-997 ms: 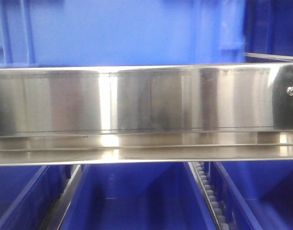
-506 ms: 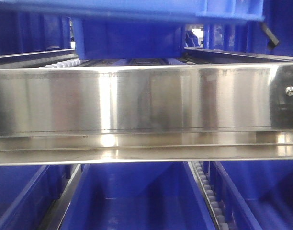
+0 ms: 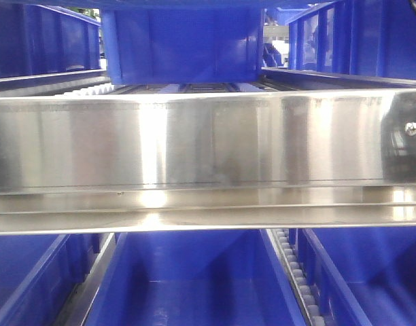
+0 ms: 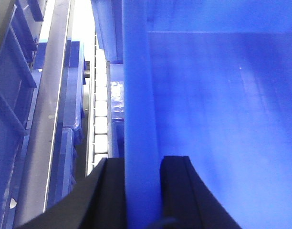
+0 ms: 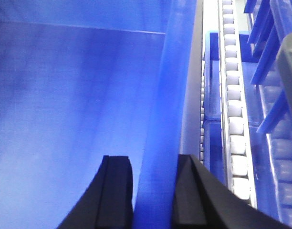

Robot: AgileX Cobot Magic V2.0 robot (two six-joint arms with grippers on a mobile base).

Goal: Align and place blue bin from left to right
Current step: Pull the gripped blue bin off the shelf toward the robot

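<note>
Both arms hold the blue bin (image 3: 181, 41) at the upper shelf, behind the steel rail (image 3: 194, 142); the left claw (image 4: 142, 191) pinches its left wall, the right claw (image 5: 153, 191) its right wall, probably to keep it level and square with the roller tracks (image 5: 234, 124).

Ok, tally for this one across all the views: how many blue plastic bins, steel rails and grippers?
Blue plastic bins: 7, with 4 above the rail (left, centre, right and the held one) and 3 below it (left, middle, right)
Shiny steel front rail: 1
Black grippers, each clamped on a bin wall: 2, left gripper and right gripper
Total: 10
</note>
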